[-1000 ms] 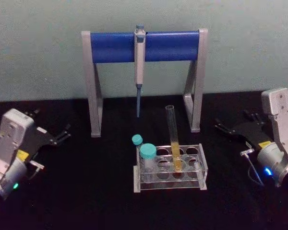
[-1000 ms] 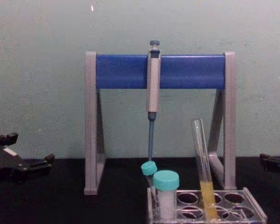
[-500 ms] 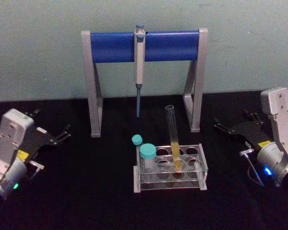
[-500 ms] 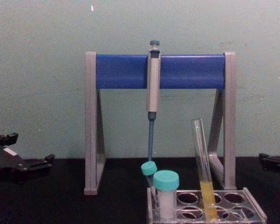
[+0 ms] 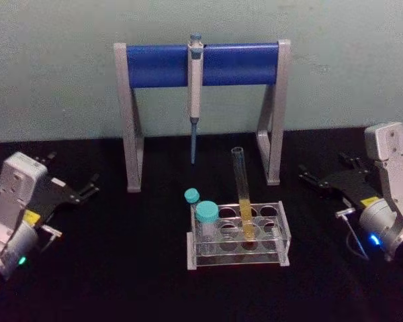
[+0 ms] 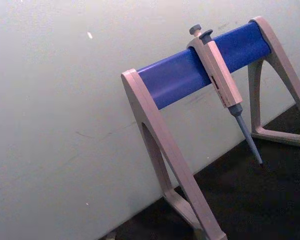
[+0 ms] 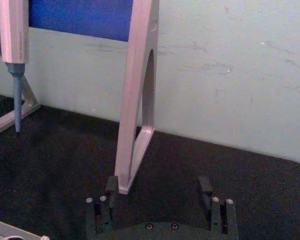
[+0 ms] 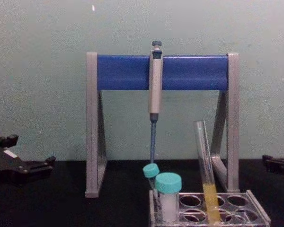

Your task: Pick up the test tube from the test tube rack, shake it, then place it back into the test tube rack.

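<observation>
Long clear glass test tube (image 5: 242,194), yellow liquid: seated in clear plastic test tube rack (image 5: 283,236) | left gripper (image 5: 87,188), 9 o'clock: state unclear | right gripper (image 7: 159,186), 3 o'clock: fingers spread

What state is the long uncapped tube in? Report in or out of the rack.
In. The test tube stands in a hole of the test tube rack, leaning slightly, with both grippers far off to the sides.

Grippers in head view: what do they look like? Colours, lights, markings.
Both match: the left gripper and right gripper have black fingers on a black bracket, a light-grey boxy wrist housing, a small yellow label and a thin metal pin sticking out. The left housing shows a green light, the right a blue one.
</observation>
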